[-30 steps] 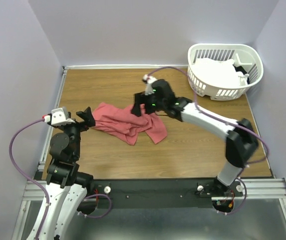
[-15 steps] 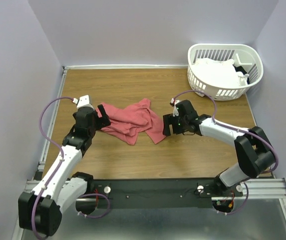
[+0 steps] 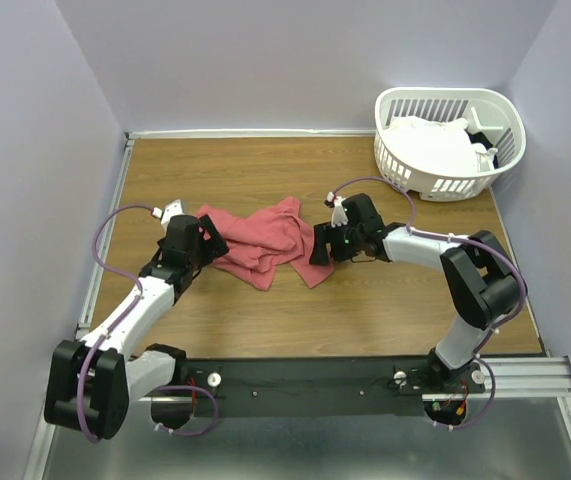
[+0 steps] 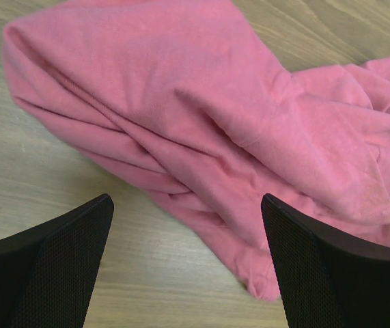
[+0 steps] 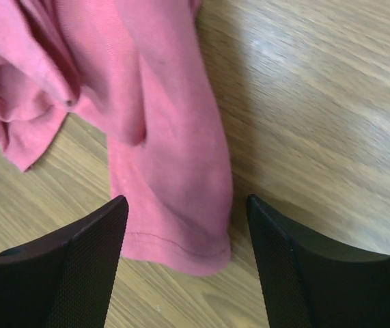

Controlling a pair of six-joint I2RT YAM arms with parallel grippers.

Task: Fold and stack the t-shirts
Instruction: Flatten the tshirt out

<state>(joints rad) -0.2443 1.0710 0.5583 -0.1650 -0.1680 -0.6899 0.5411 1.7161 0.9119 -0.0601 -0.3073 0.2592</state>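
Observation:
The coral-red t-shirt (image 3: 265,240) lies crumpled on the wooden table (image 3: 365,320) between both arms. My left gripper (image 3: 212,238) is open at the shirt's left edge; in the left wrist view the shirt (image 4: 208,123) fills the space ahead of the spread fingers (image 4: 44,266). My right gripper (image 3: 317,248) is open at the shirt's right corner; in the right wrist view a hemmed flap (image 5: 174,205) lies between the fingers (image 5: 297,266). White shirts (image 3: 427,148) lie bunched in the basket.
The white slatted laundry basket (image 3: 445,186) stands at the table's back right corner. Purple walls enclose the table on three sides. Bare wood shows in front of the shirt and behind it.
The left gripper has pushed right to the shirt's left edge. The right gripper let go of the shirt, swung down to its right side, then moved left onto the right corner. The shirt lies as crumpled as before.

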